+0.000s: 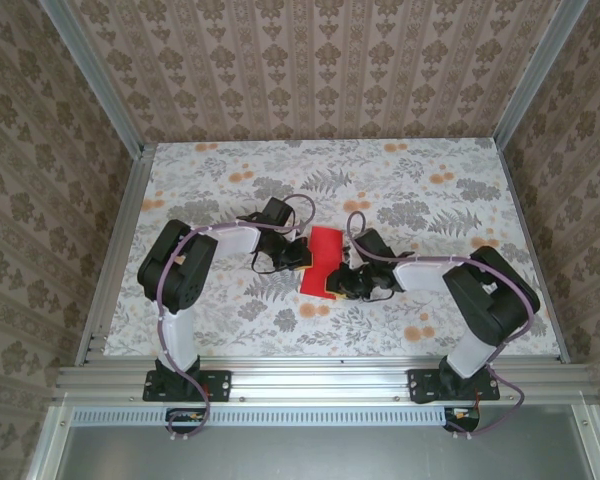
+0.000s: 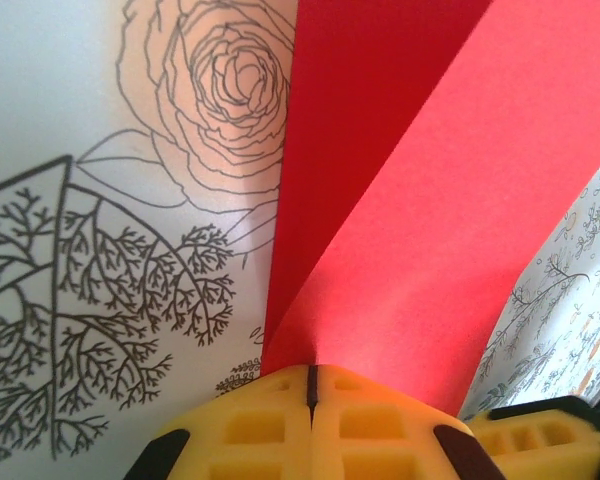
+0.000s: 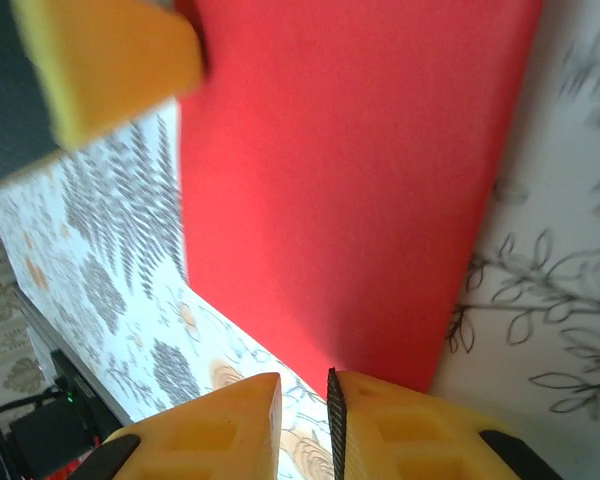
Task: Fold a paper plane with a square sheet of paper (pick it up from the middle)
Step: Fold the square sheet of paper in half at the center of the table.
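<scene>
The red square sheet of paper (image 1: 325, 255) lies mid-table between both grippers, doubled over into a narrow strip. In the left wrist view one layer of the sheet (image 2: 430, 200) lifts off the table, and my left gripper (image 2: 311, 372) is shut on its near edge. My left gripper (image 1: 302, 255) sits at the sheet's left side. My right gripper (image 1: 332, 288) is at the sheet's near end. Its yellow jaws (image 3: 305, 385) stand a narrow gap apart with table pattern showing between them. The sheet (image 3: 350, 180) ends at the right fingertip. No paper plane shape shows.
The floral table (image 1: 280, 180) stretches behind and beside the sheet. Aluminium rails (image 1: 110, 250) and patterned walls close it in on three sides. The left gripper's yellow finger (image 3: 110, 70) shows at the sheet's left edge in the right wrist view.
</scene>
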Controlling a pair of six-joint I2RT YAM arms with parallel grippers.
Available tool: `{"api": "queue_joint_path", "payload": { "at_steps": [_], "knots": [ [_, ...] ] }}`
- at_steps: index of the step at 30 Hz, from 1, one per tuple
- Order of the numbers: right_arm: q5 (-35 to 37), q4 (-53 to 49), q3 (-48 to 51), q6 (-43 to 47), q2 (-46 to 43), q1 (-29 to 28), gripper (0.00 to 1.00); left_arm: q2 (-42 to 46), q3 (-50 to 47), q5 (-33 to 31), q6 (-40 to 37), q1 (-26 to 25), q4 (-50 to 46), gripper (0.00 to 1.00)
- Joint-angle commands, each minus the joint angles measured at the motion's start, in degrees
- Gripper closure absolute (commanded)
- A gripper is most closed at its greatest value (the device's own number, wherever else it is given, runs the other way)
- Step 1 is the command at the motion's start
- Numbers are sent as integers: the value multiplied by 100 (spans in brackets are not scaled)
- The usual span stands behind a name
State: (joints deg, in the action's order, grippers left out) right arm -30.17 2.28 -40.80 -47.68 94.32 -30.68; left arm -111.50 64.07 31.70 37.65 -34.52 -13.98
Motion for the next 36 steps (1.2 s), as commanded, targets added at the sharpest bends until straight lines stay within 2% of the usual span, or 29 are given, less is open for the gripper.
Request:
{"api": "queue_joint_path", "payload": {
  "at_steps": [1, 8, 14, 19, 26, 30, 36],
  "knots": [
    [315, -158, -486, 240, -228, 231, 78, -407, -147, -691, -176, -55, -675, 96],
    [133, 117, -1302, 390, 885, 494, 79, -434, -133, -683, -216, -55, -725, 96],
    [-5, 581, -1384, 234, 1537, 785, 80, -433, -122, -718, -257, -55, -854, 96],
    [111, 624, -1303, 163, 1619, 966, 81, -451, -103, -737, -334, -55, -967, 96],
    [179, 268, -1700, 293, 1285, 958, 80, -491, 4, -750, -370, -54, -1062, 96],
    [517, -225, -2009, 517, 1555, 967, 80, -513, 59, -758, -386, -55, -1095, 96],
    [787, -297, -2199, 533, 1836, 997, 80, -506, 45, -771, -399, -55, -1129, 96]
  ]
}}
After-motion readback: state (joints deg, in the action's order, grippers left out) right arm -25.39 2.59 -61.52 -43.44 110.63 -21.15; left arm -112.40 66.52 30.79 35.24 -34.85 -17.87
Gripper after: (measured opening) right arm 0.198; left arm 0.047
